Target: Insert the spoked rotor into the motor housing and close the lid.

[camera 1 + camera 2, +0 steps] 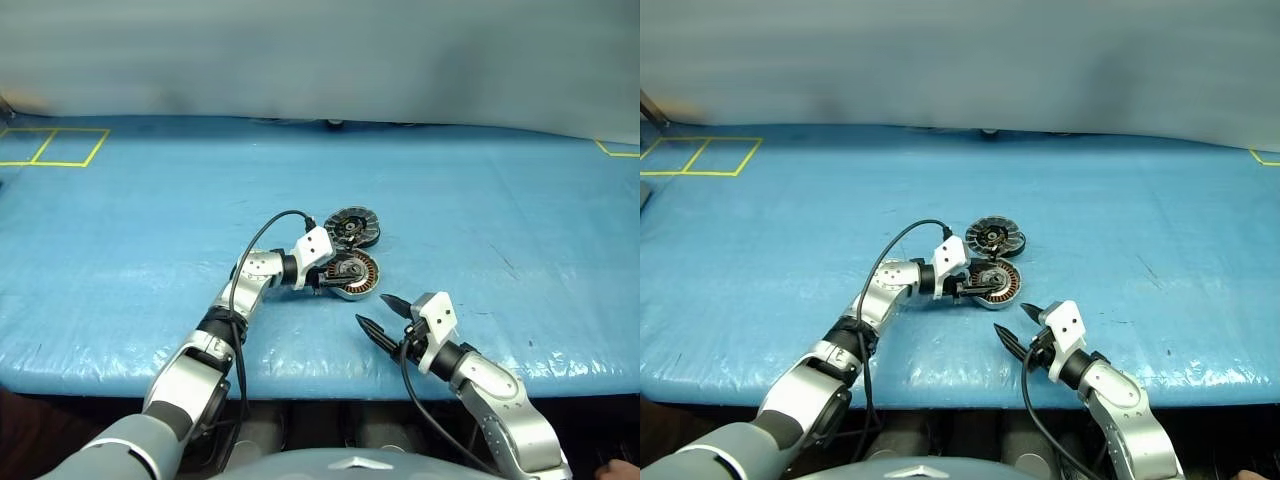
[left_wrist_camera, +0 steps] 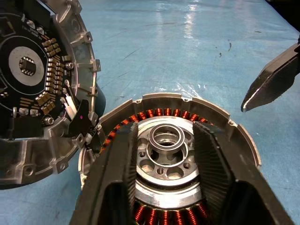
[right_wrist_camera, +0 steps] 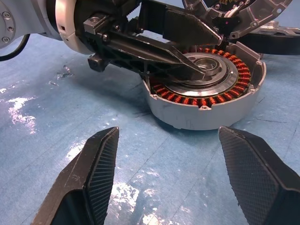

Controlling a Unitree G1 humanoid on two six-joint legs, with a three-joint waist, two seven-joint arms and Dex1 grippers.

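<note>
Flanking the silver spoked rotor (image 2: 165,157), ribbed black left gripper (image 2: 165,154) fingers, parted.

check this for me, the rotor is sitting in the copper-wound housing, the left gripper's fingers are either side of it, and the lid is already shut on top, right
Not quite: the lid is still open, lying beside the housing, as the left wrist view shows. The rotor does sit inside the copper windings, with the left gripper straddling it.

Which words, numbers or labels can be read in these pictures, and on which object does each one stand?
None can be read.
The lid: its inner circuit board carries tiny white markings, too small to read.
The motor housing, the spoked rotor and the blue table cover: no text visible.
</note>
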